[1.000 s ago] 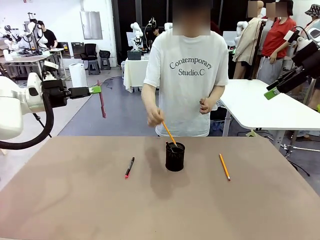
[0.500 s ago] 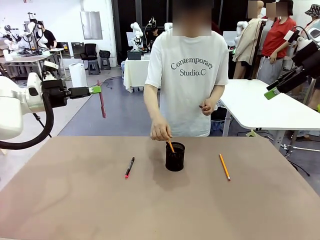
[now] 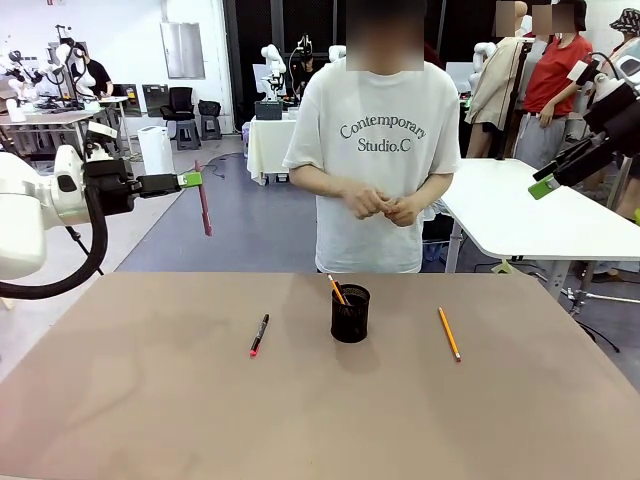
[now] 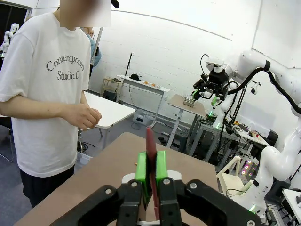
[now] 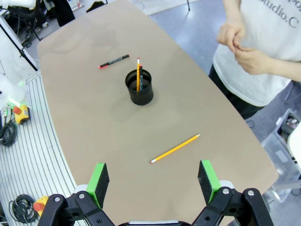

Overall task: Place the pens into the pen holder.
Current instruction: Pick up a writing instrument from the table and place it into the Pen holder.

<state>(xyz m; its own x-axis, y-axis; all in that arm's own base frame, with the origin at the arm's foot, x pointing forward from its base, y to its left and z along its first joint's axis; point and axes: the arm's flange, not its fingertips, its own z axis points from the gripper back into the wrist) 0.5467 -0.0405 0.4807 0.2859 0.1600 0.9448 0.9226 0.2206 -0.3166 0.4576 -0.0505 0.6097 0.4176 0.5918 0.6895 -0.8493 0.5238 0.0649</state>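
Note:
My left gripper (image 3: 192, 180) hangs high over the table's left side, shut on a reddish-brown pen (image 3: 204, 205) that points downward. In the left wrist view that pen (image 4: 151, 153) stands clamped between the green pads (image 4: 141, 170). The black mesh pen holder (image 3: 350, 313) stands mid-table with a yellow pencil (image 3: 337, 290) leaning in it. A black pen with a red tip (image 3: 259, 334) lies to its left, and another yellow pencil (image 3: 449, 334) to its right. My right gripper (image 5: 154, 176) is open, high above the table's right edge, looking down on the holder (image 5: 139, 88).
A person stands at the far side with both hands (image 3: 385, 205) held together at the chest, away from the table (image 3: 150, 420). A white table (image 3: 520, 215) stands behind on the right. The brown table's near half is bare.
The person lowered the yellow pencil into the pen holder, let go, and drew the hand back to the chest. Neither arm has moved.

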